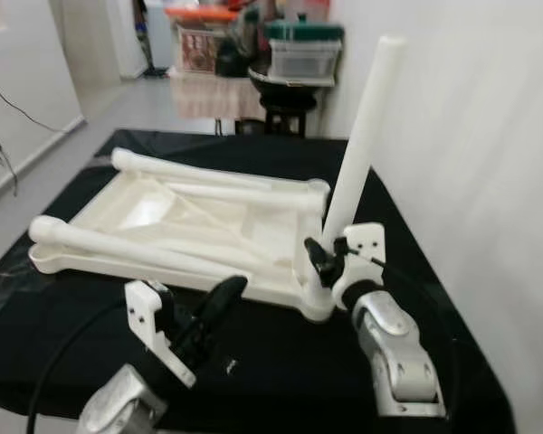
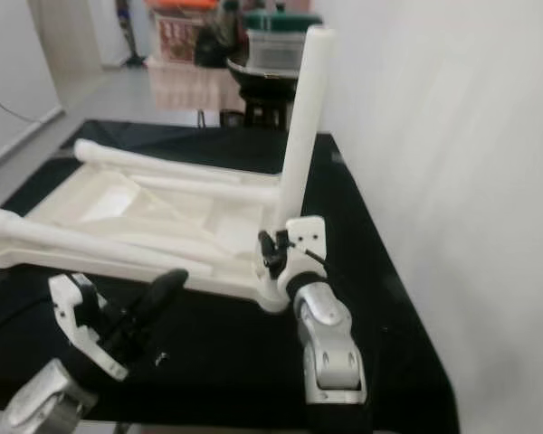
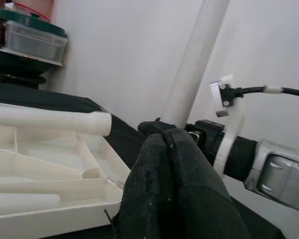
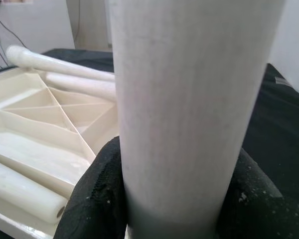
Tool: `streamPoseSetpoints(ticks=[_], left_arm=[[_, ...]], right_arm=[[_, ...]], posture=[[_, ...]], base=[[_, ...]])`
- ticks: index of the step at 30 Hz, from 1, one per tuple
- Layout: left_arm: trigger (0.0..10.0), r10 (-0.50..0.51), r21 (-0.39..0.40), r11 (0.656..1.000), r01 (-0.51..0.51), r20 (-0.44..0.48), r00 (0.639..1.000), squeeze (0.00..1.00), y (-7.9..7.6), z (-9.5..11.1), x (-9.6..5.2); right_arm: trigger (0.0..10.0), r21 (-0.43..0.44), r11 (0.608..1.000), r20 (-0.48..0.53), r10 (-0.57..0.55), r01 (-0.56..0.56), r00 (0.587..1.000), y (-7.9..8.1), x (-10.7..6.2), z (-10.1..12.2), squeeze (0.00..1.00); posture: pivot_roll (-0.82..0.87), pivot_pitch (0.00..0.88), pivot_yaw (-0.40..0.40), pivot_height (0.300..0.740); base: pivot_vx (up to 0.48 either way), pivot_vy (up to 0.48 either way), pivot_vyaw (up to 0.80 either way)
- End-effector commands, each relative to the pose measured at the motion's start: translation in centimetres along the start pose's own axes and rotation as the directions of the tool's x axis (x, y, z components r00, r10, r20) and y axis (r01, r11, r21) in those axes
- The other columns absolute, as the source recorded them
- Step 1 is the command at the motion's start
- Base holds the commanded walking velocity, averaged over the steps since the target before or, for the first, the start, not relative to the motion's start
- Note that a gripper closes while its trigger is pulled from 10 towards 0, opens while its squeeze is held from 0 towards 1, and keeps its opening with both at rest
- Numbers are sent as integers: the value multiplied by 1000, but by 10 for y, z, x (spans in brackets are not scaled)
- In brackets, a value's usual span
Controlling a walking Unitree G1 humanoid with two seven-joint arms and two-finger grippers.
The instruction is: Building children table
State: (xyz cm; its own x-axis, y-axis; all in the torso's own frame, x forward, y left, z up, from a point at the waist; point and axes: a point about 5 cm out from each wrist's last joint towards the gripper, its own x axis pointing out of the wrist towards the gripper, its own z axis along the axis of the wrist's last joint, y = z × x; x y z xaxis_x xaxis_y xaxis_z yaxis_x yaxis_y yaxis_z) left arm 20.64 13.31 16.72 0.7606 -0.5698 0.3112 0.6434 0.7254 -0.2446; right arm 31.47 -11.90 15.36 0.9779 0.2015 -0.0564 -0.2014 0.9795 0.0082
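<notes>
a black-covered bench (image 1: 253, 353) carries the upturned white plastic tabletop (image 1: 163, 226), ribbed underside up, with loose legs (image 1: 118, 242) lying across it. one white table leg (image 1: 362, 136) stands upright at the tabletop's near right corner, beside the wall. the right gripper (image 1: 326, 258) has its fingers clamped around that leg's base. the left gripper (image 1: 219, 298) hovers just before the near edge, its fingers pressed together on nothing.

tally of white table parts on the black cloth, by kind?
Tabletop, upside down: 1
Upright leg, held near its base by the right claw: 1
Legs lying on the tabletop: 3, at the far edge, just inside it and along the near edge
Total: 5
</notes>
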Motion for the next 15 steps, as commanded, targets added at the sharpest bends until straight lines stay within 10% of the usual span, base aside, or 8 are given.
streamPoseSetpoints(ticks=[1, 5, 6, 10, 11, 12, 15], left_arm=[[10000, -3, -3, 1000, 3, -10, 1000, 0, 0, -2, 2], [10000, -2, -3, 1000, 2, -6, 1000, 0, 2, -3, 4], [10000, -5, -6, 1000, 5, -6, 1000, 0, 2, -4, 5], [10000, -6, -6, 1000, 6, -6, 1000, 0, 2, -4, 6], [10000, -6, -6, 1000, 6, -5, 1000, 0, 2, -4, 6], [10000, -6, -6, 1000, 6, -5, 1000, 0, 2, -4, 7], [10000, -6, -6, 1000, 6, -5, 1000, 0, 2, -4, 7]], right_arm=[[0, -33, 999, -78, -42, 39, 996, -10, 3, -15, 0], [0, -9, 999, -98, -35, 34, 995, -12, 6, -19, 0], [10000, -20, 999, -108, -43, 41, 993, -12, 7, -20, 0], [10000, -32, 997, -130, -73, 69, 989, -9, 2, -17, 0], [10000, -32, 997, -131, -78, 74, 988, -7, -2, -14, 157], [10000, -25, 998, -130, -65, 62, 989, -5, -3, -11, 1000], [10000, -16, 999, -127, -42, 40, 991, -4, -4, -8, 1000]], posture=[[8, 0, -115, 740], [2, 0, -112, 740], [0, 0, -109, 740], [4, 0, -115, 740], [4, 0, -117, 740], [4, 0, -117, 740], [6, 0, -117, 740]], base=[[0, 0, 0], [0, 0, 0], [0, 0, 0], [0, 0, 0], [0, 0, 0], [0, 0, 0], [0, 0, 0]])
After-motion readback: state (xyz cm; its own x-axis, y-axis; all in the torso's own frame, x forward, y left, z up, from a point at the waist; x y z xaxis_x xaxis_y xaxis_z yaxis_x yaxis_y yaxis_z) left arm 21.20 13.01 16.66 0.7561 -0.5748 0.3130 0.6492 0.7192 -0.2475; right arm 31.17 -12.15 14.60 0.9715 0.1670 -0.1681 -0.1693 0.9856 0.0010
